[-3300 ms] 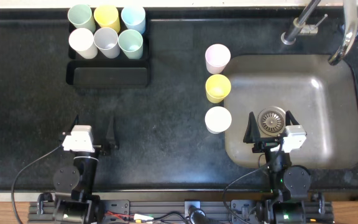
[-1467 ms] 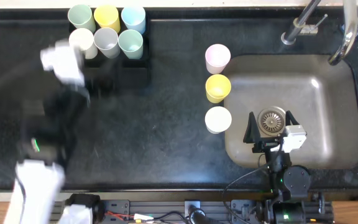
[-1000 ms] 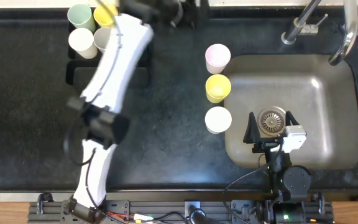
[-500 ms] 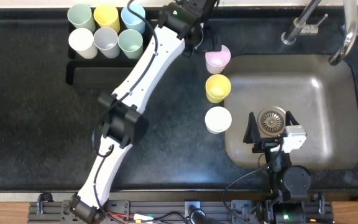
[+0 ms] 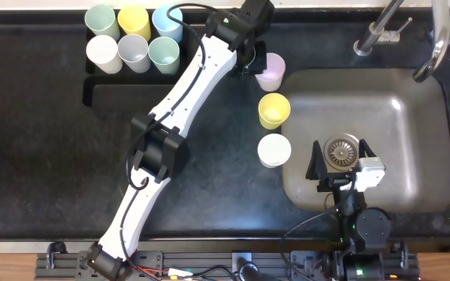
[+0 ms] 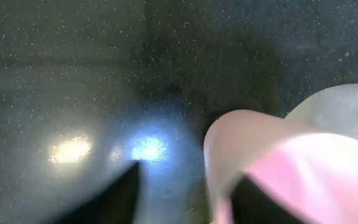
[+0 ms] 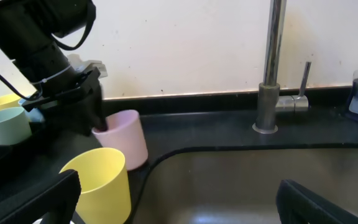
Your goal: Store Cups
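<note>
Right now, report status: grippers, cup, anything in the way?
Left gripper open, straddling pink cup rim. Right gripper open, over sink. Yellow cup close beside pink cup.

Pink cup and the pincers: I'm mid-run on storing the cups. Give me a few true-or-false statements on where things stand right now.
1. The left pincer is at the pink cup, by its rim. True.
2. The pink cup lies on its side. False: it stands upright on the counter beside the sink.
3. The yellow cup stands between the pink cup and the white cup. True.
4. The right pincer holds the white cup. False: it is open and empty, over the sink.
5. The rack is full. False: six cups fill its back rows and the front row is free.
</note>
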